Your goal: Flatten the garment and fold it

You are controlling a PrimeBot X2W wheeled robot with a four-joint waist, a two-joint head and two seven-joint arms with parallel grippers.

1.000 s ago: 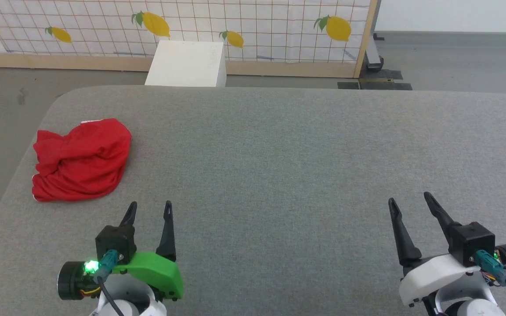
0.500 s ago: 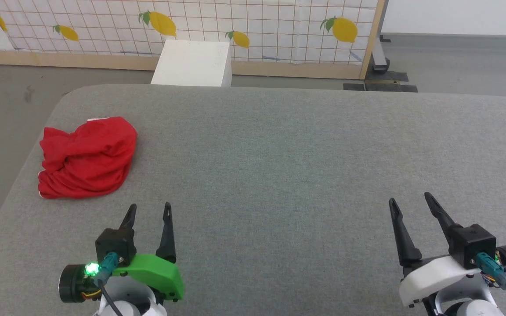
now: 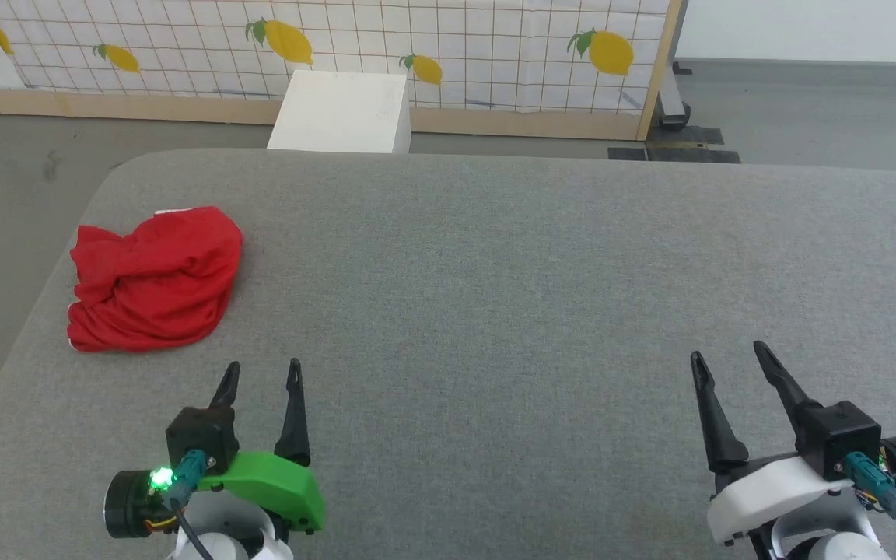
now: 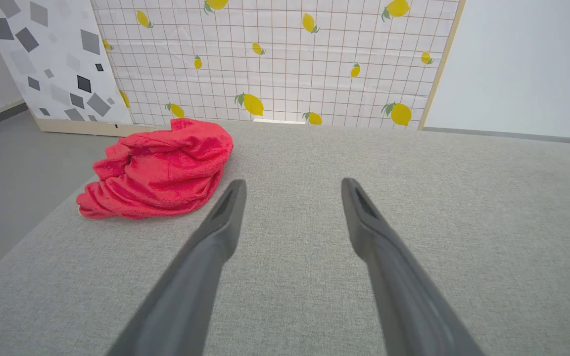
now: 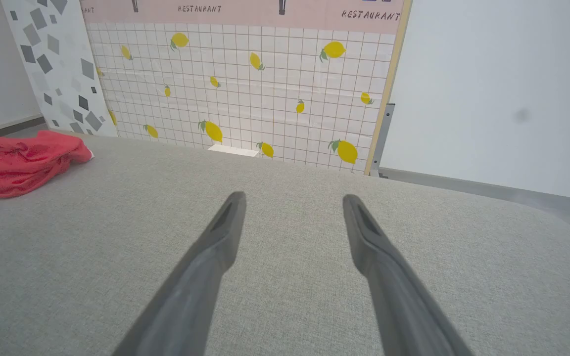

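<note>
The garment (image 3: 156, 280) is lying in a crumpled red heap on the grey counter (image 3: 495, 272), and the counter's left edge is running just beside the garment. It is nowhere near flat. Folds are bunching across the top, and a sliver of white is peeking out at the garment's far side. Any stripe or print is hiding inside the heap. In the left wrist view the garment (image 4: 159, 170) is sitting as a rounded mound, so I am not picking out a clear long axis yet.

The left gripper (image 3: 264, 363) is hovering on the near side of the garment and a touch to its right. Its jaws are spread wide, holding nothing and touching no cloth. From its own camera, the left gripper (image 4: 292, 181) is looking past the garment's right flank, with the heap ahead and off to the left.

The right gripper (image 3: 728, 350) is hanging well apart from the garment, far out to its right. Its jaws are spread and empty too. In the right wrist view the right gripper (image 5: 293, 195) is pointing over bare fabric, while the garment (image 5: 18, 160) is showing at the far left.

So the left arm is looking like the nearer one by a wide margin. I am judging that the opening reach is calling for it to go forward and leftward to the heap, while the right arm is facing a long cross-counter trip. Flattening is not yet begun.
</note>
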